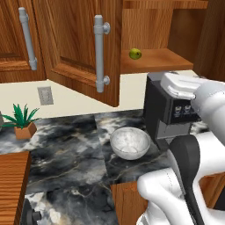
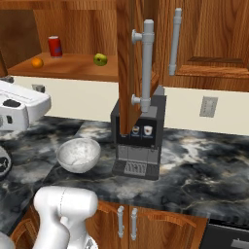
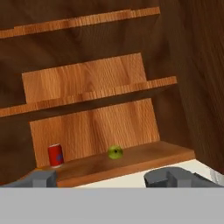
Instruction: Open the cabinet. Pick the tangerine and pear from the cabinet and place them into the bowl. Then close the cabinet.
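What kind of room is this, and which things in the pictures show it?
A kitchen, rendered rather than real. A dark marble counter carries a coffee machine and a pale bowl. Above, the open wooden cabinet holds a pear, a tangerine and a red can on its shelf.

Place: a kitchen.
Evidence: wooden wall cabinet (image 1: 79, 48) upper left; marble counter (image 1: 70, 145) below; coffee machine (image 2: 138, 141) centre.

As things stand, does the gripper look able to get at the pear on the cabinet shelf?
Probably yes. The cabinet doors are swung open, and in the hand view the pear sits alone near the shelf's front edge, straight ahead of the open gripper; the red can stands well aside.
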